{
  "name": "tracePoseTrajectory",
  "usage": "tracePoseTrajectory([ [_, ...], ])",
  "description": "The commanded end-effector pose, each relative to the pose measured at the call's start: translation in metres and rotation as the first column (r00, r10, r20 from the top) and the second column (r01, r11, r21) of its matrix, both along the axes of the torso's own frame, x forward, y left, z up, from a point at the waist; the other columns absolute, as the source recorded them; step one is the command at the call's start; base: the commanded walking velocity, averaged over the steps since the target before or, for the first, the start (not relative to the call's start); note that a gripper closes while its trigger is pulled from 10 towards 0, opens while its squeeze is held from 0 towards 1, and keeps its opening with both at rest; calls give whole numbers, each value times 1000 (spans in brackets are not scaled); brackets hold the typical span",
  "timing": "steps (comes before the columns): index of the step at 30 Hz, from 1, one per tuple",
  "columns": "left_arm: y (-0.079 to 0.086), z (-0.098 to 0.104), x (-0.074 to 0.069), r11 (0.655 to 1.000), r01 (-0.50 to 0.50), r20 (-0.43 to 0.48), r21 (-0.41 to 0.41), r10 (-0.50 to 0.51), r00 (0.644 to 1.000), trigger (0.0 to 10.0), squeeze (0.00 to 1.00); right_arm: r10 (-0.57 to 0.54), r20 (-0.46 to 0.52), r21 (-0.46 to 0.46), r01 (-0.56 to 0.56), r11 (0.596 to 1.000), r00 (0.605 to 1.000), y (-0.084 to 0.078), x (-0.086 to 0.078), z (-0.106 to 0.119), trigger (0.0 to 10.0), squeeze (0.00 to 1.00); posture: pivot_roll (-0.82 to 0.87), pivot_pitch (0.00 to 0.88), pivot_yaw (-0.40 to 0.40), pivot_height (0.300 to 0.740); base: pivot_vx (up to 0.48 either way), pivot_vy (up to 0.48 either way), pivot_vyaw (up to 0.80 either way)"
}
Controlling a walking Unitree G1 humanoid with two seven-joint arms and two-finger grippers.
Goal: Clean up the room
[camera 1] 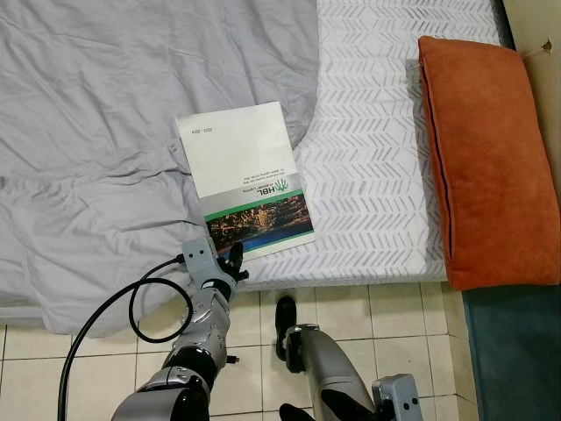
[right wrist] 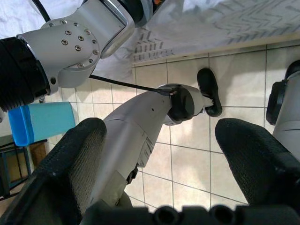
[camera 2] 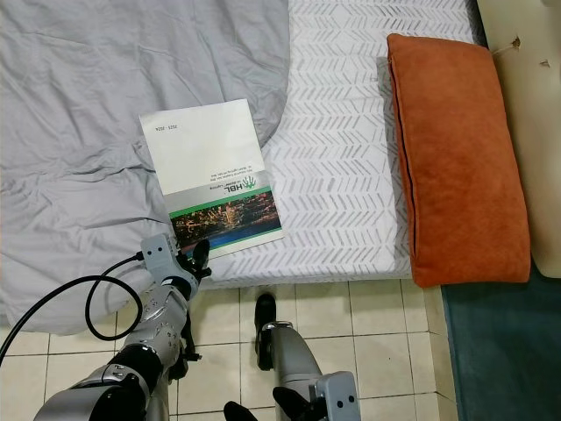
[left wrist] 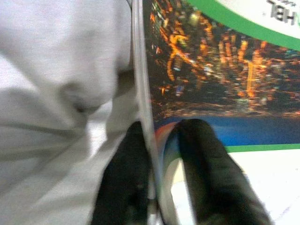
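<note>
Left eye view: We look down on a bed. A thin white booklet with a green band and a night-city photo on its cover (camera 1: 245, 180) lies at the centre of the frame, partly on a rumpled grey sheet (camera 1: 105, 132) to the left and partly on a white mattress cover with a grey chevron pattern (camera 1: 377, 167) to the right. Our left gripper (camera 1: 230, 260) sits at lower centre, at the booklet's near corner.

Right eye view: A long rust-orange velvet cushion (camera 2: 456, 158) lies along the right edge of the bed. Pale floor tiles (camera 2: 368, 324) fill the bottom of the frame, where our right arm hangs low.

Left wrist view: The two black fingers (left wrist: 211, 173) are closed on the booklet's edge, one on the cover, one beneath it, at lower centre.

Right wrist view: Our right gripper (right wrist: 159, 159) hangs idle over the tiles, fingers spread wide apart with nothing between them.

Risk, slipping: We judge the hold shallow, at one corner only; lifting could let the booklet slide free.

Risk, bending: The limp pages may sag or crease under their own weight.

Risk, snagging: The lower finger may pinch the grey sheet and drag it along.
</note>
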State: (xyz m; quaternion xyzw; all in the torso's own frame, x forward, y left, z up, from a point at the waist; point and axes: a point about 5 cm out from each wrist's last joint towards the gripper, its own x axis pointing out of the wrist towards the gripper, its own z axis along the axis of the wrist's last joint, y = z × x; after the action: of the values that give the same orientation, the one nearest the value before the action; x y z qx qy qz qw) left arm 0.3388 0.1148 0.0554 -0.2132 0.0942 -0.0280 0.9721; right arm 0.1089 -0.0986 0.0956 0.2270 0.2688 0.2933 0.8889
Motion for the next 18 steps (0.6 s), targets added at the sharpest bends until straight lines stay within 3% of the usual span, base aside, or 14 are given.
tracePoseTrajectory([
  [1, -8, -15, -11, 999, 23, -59, -24, -25, 998, 0, 0, -7, -51, -19, 6, 1000, 999, -2, -6, -6, 10000, 0, -450, 690, -148, 740, 0, 0, 0],
  [7, -10, -16, -11, 996, 42, -50, -81, -46, 998, 0, 0, -8, -52, -22, 7, 1000, 999, -3, -6, -8, 10000, 0, -442, 693, -145, 740, 0, 0, 0],
  [10, -15, -14, -13, 993, 103, -10, -54, -103, 995, 0, 0, -24, -29, -38, 23, 999, 999, -6, -1, -7, 10000, 0, -417, 677, -127, 740, 0, 0, 0],
  [11, -18, -13, -14, 991, 130, 8, -38, -130, 991, 0, 0, -35, -14, -48, 34, 998, 999, -7, 1, -6, 10000, 0, -417, 677, -127, 740, 0, 0, 0],
  [12, -21, -15, -20, 977, 210, 45, 49, -212, 976, 0, 0, -86, 29, -96, 89, 991, 996, -16, 14, -10, 10000, 0, -373, 630, -90, 740, 0, 0, 0],
  [13, -21, -15, -20, 977, 210, 45, 49, -212, 976, 0, 0, -86, 29, -96, 89, 991, 996, -16, 14, -10, 10000, 0, -373, 630, -90, 740, 0, 0, 0],
  [14, -19, -17, -28, 949, 282, 81, 142, -295, 952, 0, 0, -177, 94, -158, 190, 969, 980, -31, 31, -15, 10000, 0, -305, 540, -37, 740, 0, 0, 0],
  [18, -13, -17, -36, 918, 335, 106, 210, -362, 926, 0, 0, -254, 168, -228, 288, 930, 953, -46, 49, -23, 10000, 0, -236, 435, 9, 740, 0, 0, 0],
])
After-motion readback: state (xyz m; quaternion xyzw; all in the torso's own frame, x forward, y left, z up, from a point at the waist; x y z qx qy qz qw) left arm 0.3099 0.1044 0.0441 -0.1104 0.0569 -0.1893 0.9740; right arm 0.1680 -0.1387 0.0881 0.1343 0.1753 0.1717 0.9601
